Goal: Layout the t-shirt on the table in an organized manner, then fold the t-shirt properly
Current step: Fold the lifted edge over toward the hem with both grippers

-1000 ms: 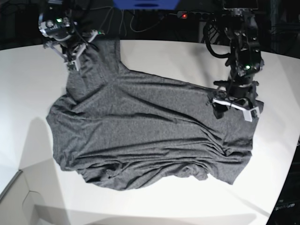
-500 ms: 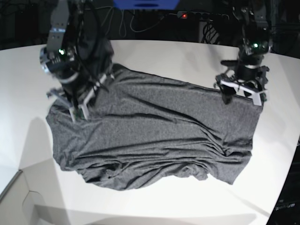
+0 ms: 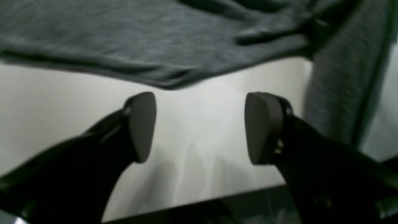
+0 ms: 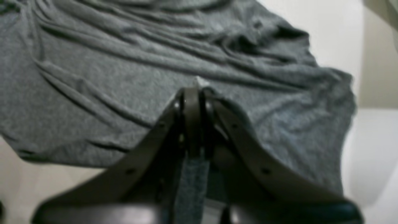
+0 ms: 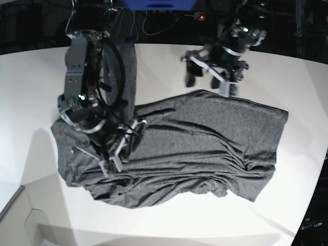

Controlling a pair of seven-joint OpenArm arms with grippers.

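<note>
We see the right gripper (image 5: 117, 151) clamped on a t-shirt (image 5: 205, 148) fold, over the shirt's left part, while the wide-open left gripper (image 5: 211, 77) hovers just beyond its far edge.

T-shirt (image 5: 205, 138): soft heathered knit cloth, matt. Table (image 5: 169, 225): smooth, slight sheen. Gripper pads (image 3: 143, 124) prob. matt rubber.

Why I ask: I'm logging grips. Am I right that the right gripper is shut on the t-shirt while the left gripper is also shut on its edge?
Not quite. The right gripper is shut on the t-shirt, but the left gripper is open, holding nothing, over the table, as the left wrist view shows.
</note>
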